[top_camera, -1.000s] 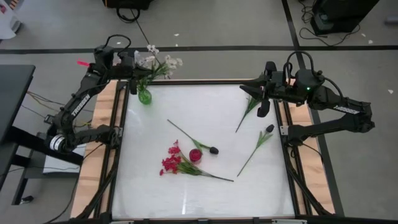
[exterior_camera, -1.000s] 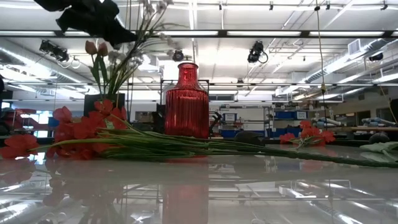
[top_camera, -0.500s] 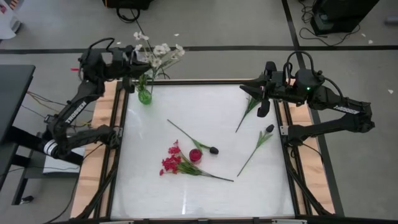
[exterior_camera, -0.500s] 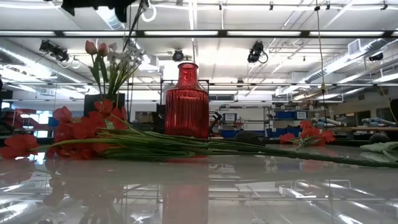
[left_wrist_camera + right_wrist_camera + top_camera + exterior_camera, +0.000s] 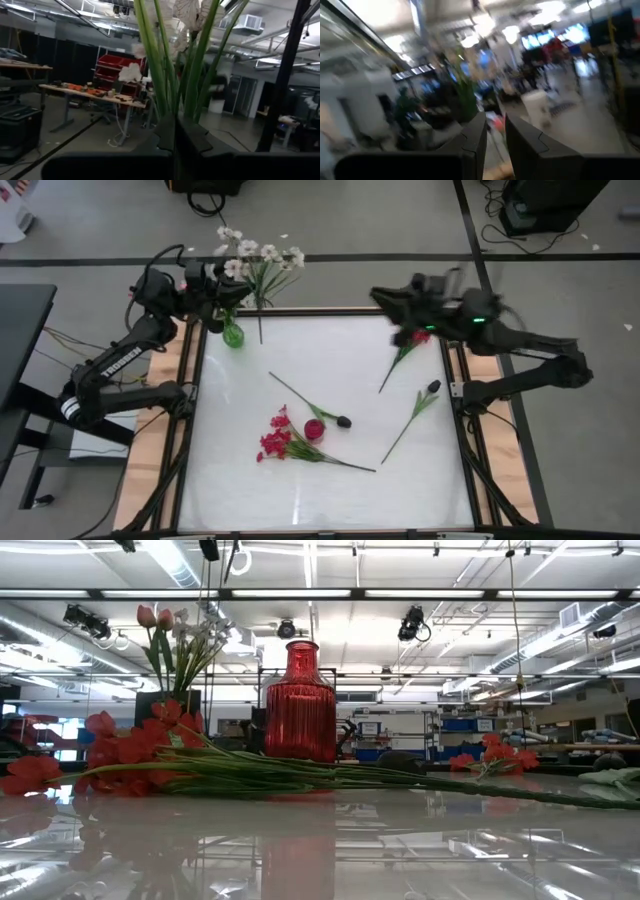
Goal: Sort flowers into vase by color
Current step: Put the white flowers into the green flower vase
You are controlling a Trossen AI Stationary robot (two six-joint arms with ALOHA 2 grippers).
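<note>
My left gripper [image 5: 220, 292] is shut on a spray of white flowers [image 5: 255, 258], high over the table's far left corner, above a small green vase [image 5: 232, 334]. Pink tulip buds [image 5: 150, 615] stand in that vase. My right gripper [image 5: 408, 328] is part open above a red flower [image 5: 420, 336] near the far right corner. A red vase [image 5: 314, 430] stands mid-table. A bunch of red flowers [image 5: 275, 442] lies flat beside it. Two dark-budded flowers [image 5: 343, 421] [image 5: 432, 388] also lie on the table. My left gripper pinches the white spray's green stems [image 5: 172, 100] between its two fingers, several stems bunched together. The spray is lifted clear. Its blooms fan out toward the far edge and a thin stem end [image 5: 260, 330] trails beside the green vase. The red flower lies on the table below my right gripper, a patch of red showing past the fingers. The stem slants toward the table's middle.
The white tabletop has a raised wooden frame [image 5: 190, 380] along its left and right sides. The near half of the table [image 5: 320, 500] holds the red bunch and the red vase. The red bunch's long stems [image 5: 330, 780] lie in front of the red vase [image 5: 300, 700] in the low view.
My left gripper has risen and moved toward the far edge, drawing the white spray upward out of the low view; its blooms have swung toward the far side. My right gripper has risen and swung toward the table's left, leaving the red flower lying where it was.
</note>
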